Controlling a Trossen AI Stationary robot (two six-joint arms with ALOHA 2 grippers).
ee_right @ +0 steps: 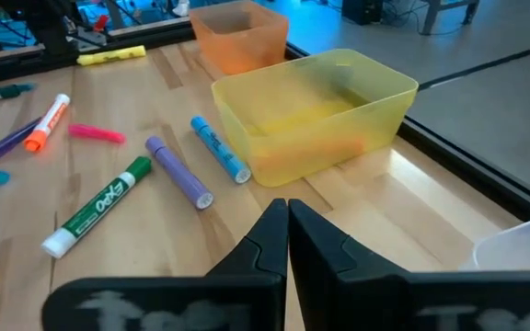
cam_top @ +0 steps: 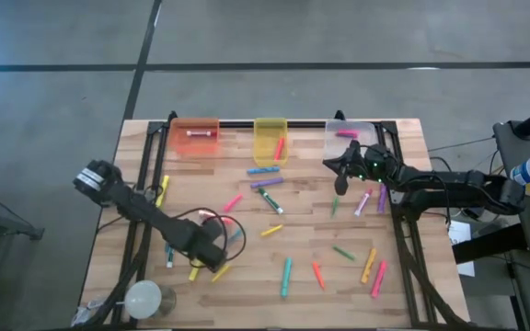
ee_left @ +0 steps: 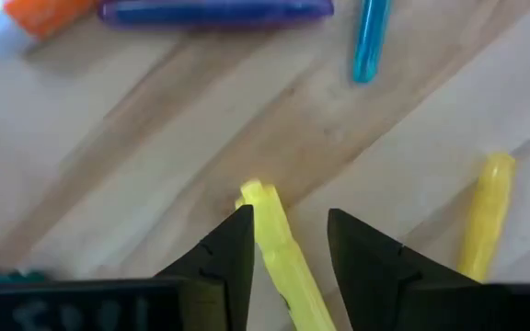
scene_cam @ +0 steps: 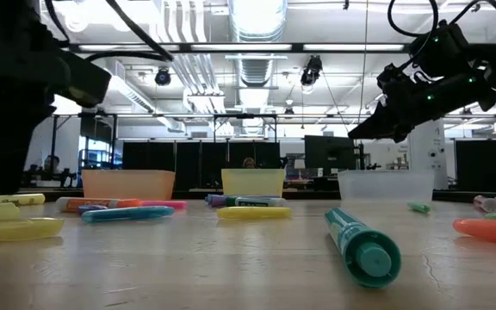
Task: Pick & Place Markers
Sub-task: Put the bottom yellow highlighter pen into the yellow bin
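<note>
Markers in many colours lie scattered flat on the wooden table. My left gripper stands open at the near left, pointing down. A yellow marker lies on the wood between its two fingers, closer to one of them. A second yellow marker lies just outside the other finger. My right gripper hovers shut at the far right, above the table and in front of the clear bin. It holds nothing. My left gripper comes from above with one finger close against the yellow marker's side; whether it touches, I cannot tell. The other finger stands clear of it. The marker lies flat on the table, running lengthwise through the gap.
Three bins stand along the far edge: orange, yellow and clear, each with a marker or two inside. A purple marker and a blue one lie beyond my left gripper. A white round thing sits at the near left corner.
</note>
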